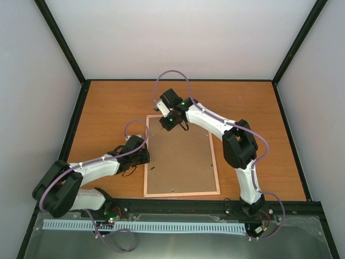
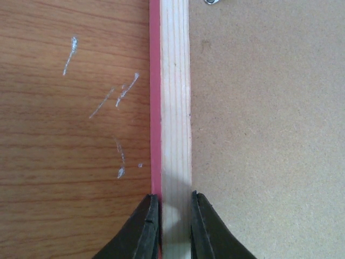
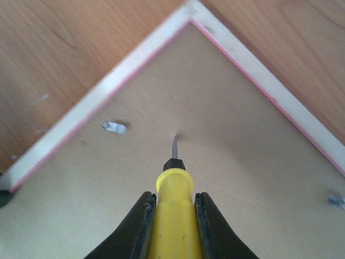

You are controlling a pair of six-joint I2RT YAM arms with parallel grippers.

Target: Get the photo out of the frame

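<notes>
The frame (image 1: 215, 162) lies face down on the table with its brown backing board (image 1: 180, 159) up. The photo is hidden under the board. My left gripper (image 1: 145, 155) is shut on the frame's left rail (image 2: 175, 108). Its fingers (image 2: 145, 226) stand on either side of the pale wood strip and its pink edge. My right gripper (image 1: 170, 121) is shut on a yellow-handled screwdriver (image 3: 172, 216). The screwdriver's tip (image 3: 174, 143) is above the board (image 3: 232, 178) near the frame's far left corner (image 3: 188, 11), beside a small metal tab (image 3: 115, 127).
Other small metal tabs sit along the board's edges (image 1: 171, 189) (image 1: 208, 166) (image 3: 335, 200). The wooden table (image 1: 108, 113) has walls on three sides and a black rail (image 1: 215, 206) along its near edge. White scratches mark the table (image 2: 121, 94) left of the frame.
</notes>
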